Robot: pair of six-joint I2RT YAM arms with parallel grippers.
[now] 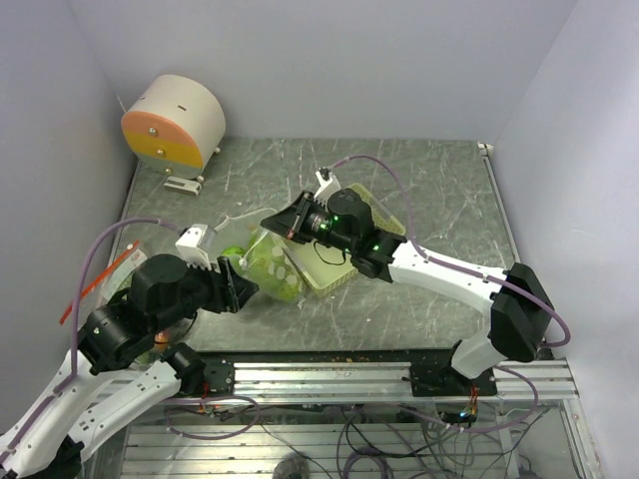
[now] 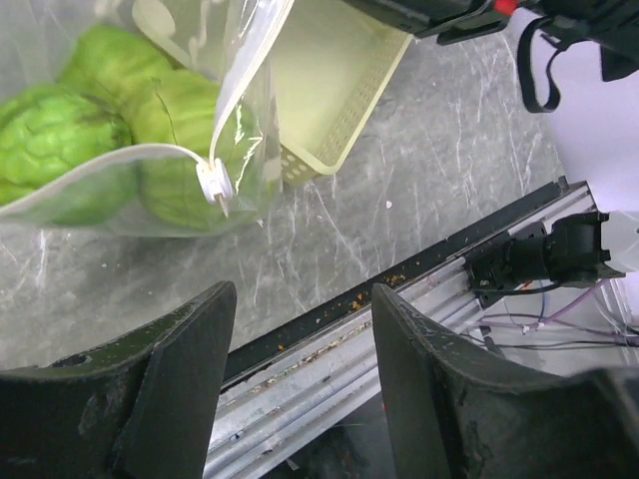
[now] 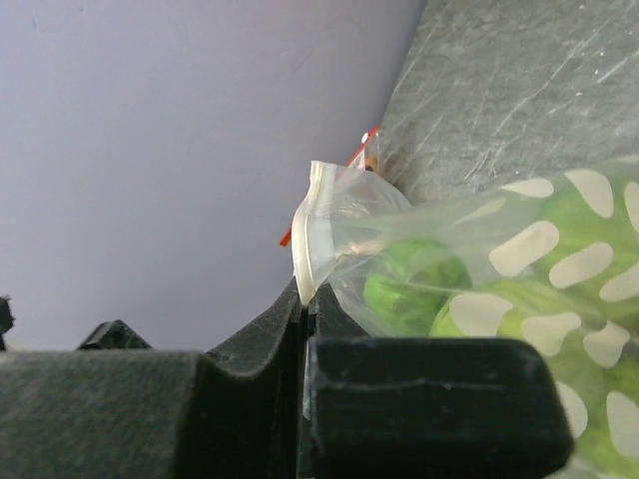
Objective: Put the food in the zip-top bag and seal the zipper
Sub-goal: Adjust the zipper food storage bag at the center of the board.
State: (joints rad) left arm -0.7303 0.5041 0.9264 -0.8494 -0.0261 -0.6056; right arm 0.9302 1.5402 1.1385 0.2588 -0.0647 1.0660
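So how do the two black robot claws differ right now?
The left gripper stands open, holding nothing; the right gripper is shut, pinching an edge of the clear zip-top plastic bag. The left is clear of the bag, its white slider just ahead; the right touches it. Both are black, two-fingered.

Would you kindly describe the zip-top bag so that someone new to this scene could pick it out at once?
Start at the grey table and find the pale-green basket near its middle. Just left of it in the top view is the zip-top bag, one corner pinched in the right hand. Its clear plastic with white spots, and the bumpy green balls inside, set it apart.
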